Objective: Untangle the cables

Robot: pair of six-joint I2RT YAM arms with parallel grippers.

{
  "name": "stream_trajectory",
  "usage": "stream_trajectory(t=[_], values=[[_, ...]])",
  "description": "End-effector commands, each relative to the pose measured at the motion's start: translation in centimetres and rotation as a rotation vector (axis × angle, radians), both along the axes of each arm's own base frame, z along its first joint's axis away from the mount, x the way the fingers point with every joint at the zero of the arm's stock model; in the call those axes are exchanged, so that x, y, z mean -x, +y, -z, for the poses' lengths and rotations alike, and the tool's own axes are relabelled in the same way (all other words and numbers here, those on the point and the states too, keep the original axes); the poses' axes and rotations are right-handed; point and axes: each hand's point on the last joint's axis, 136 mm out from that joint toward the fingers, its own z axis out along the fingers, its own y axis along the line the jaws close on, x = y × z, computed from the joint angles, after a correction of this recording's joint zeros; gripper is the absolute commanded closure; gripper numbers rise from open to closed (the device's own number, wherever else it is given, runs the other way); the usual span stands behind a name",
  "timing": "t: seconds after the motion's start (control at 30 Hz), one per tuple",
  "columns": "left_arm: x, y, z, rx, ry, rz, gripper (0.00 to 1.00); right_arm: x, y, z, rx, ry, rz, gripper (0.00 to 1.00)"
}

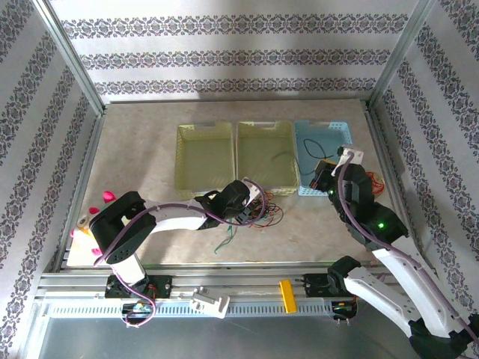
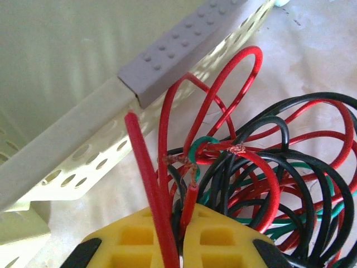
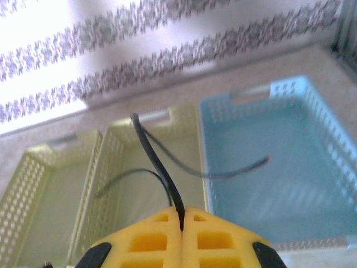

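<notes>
Left end effector (image 2: 181, 237) pinches a red wire (image 2: 146, 178), seemingly to tease it from the tangle (image 1: 263, 214) on the bench (image 1: 150, 224). Right end effector (image 3: 182, 223) clamps a black wire (image 3: 158, 164) over the blue basket (image 3: 326, 125), likely sorting it.

Beige table (image 1: 142, 161), left yellow basket (image 1: 182, 161), middle yellow basket (image 1: 266, 125), blue basket (image 1: 322, 124), cables (image 1: 267, 215) tangled nearby.
</notes>
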Motion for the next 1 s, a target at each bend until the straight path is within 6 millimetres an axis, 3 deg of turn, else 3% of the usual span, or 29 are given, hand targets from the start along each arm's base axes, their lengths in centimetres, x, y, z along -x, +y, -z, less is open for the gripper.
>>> stream_trajectory(t=[0.0, 0.1, 0.23, 0.37, 0.57, 0.67, 0.77, 0.87, 0.97], values=[[0.8, 1.1, 1.3, -0.068, 0.007, -0.017, 0.99, -0.3, -2.5, -5.1, 0.059, -0.137, 0.101, 1.0], [0.7, 1.4, 1.2, -0.069, 0.002, -0.031, 1.0, -0.8, -4.3, -6.8, 0.068, -0.156, 0.177, 1.0], [0.7, 1.0, 0.7, -0.047, -0.004, -0.026, 1.0, -3.0, -7.1, -5.1, 0.035, -0.083, 0.292, 1.0], [0.5, 0.5, -0.2, -0.018, -0.021, -0.034, 0.97, -6.3, -9.2, -0.3, -0.083, 0.033, 0.36, 1.0], [0.1, 0.1, -1.7, 0.025, -0.043, -0.048, 0.99, -10.3, -10.1, 8.0, -0.207, 0.197, 0.394, 1.0], [0.0, 0.0, -2.3, 0.044, -0.052, -0.054, 0.99, -10.9, -9.7, 12.4, -0.255, 0.314, 0.397, 1.0], [0.0, 0.0, -2.7, 0.06, -0.058, -0.059, 0.98, -10.8, -9.0, 15.6, -0.273, 0.413, 0.374, 1.0], [0.1, 0.1, -2.8, 0.078, -0.061, -0.065, 0.98, -9.9, -8.9, 16.8, -0.258, 0.472, 0.369, 0.53], [0.1, 0.1, -2.9, 0.088, -0.062, -0.069, 1.0, -8.4, -9.5, 16.1, -0.216, 0.479, 0.399, 0.39]])
